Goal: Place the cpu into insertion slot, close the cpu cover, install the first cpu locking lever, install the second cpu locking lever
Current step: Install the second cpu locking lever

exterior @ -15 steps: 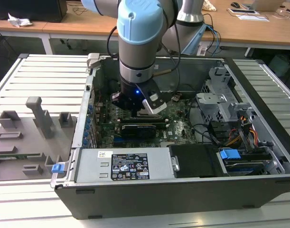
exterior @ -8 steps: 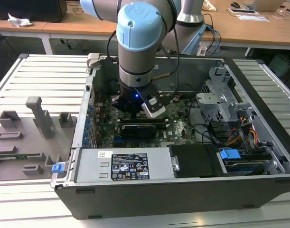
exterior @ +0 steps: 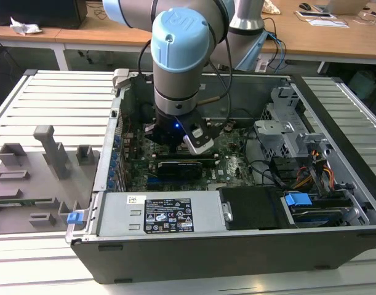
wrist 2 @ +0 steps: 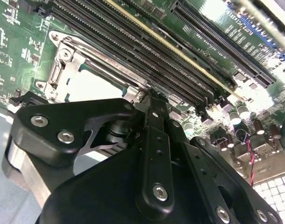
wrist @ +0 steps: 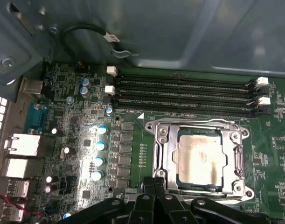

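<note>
Just beyond the fingers (wrist: 154, 189), the cpu (wrist: 200, 158) lies flat in the insertion slot (wrist: 162, 154), the cpu cover (wrist: 198, 125) framing it. Fingers look pressed narrowly together, holding nothing. Thin and stiff, the cover probably wants handling by its edge, sparing fragile pins.

Silvery-grey cpu (wrist: 199, 157), silver cpu cover (wrist: 197, 127), green board (wrist: 133, 140).

In the first wrist view, the cpu (wrist: 200, 157) lies flat in the insertion slot (wrist: 162, 161), with the cpu cover (wrist: 197, 125) closed around it as a silver frame. The black gripper (wrist: 154, 186) sits at the socket's near edge. Long black memory slots (wrist: 184, 95) run beside the socket on the green board (wrist: 72, 126).
</note>
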Available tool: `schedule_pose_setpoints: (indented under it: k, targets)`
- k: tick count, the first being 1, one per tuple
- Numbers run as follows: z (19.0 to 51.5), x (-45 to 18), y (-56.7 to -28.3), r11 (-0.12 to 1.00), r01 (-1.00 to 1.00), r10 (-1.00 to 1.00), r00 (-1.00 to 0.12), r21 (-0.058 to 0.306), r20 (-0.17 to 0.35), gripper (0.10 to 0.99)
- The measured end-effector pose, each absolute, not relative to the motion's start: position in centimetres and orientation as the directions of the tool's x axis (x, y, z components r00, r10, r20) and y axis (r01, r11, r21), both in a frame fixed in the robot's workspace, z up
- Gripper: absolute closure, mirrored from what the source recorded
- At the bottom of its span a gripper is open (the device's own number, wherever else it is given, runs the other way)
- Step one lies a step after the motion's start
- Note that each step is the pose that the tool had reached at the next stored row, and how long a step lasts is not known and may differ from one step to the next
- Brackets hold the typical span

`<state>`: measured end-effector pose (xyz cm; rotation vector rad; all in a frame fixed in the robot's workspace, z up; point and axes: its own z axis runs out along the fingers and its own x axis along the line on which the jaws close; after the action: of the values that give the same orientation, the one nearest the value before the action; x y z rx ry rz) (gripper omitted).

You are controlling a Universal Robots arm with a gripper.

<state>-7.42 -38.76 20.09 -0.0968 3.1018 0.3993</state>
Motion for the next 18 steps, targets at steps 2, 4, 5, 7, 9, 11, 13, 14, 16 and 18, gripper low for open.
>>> schedule_pose_setpoints:
  k: [2, 4, 5, 7, 9, 11, 13, 14, 16, 18]
  targets:
    - [20.0, -7.41, -38.75, 0.964, -0.063, -0.06, -0.998, 0.257, -0.021, 0.98]
    - [19.87, -7.41, -38.75, 0.963, -0.063, -0.06, -0.998, 0.262, -0.021, 0.98]
    - [19.82, -7.42, -38.75, 0.963, -0.063, -0.059, -0.998, 0.264, -0.021, 0.98]
    - [19.79, -7.52, -38.84, 0.962, -0.063, -0.059, -0.998, 0.267, -0.021, 0.98]
    - [19.79, -7.54, -38.83, 0.962, -0.063, -0.06, -0.998, 0.267, -0.021, 0.98]
    - [19.88, -7.55, -38.85, 0.962, -0.063, -0.059, -0.998, 0.267, -0.021, 0.98]
    - [20.1, -7.55, -38.84, 0.962, -0.063, -0.059, -0.998, 0.267, -0.021, 0.98]
    - [20.31, -7.55, -38.84, 0.962, -0.063, -0.059, -0.998, 0.267, -0.021, 0.98]
    - [20.56, -7.54, -38.82, 0.962, -0.063, -0.059, -0.998, 0.267, -0.021, 0.98]
    - [20.71, -7.55, -38.81, 0.962, -0.063, -0.059, -0.998, 0.267, -0.021, 0.98]
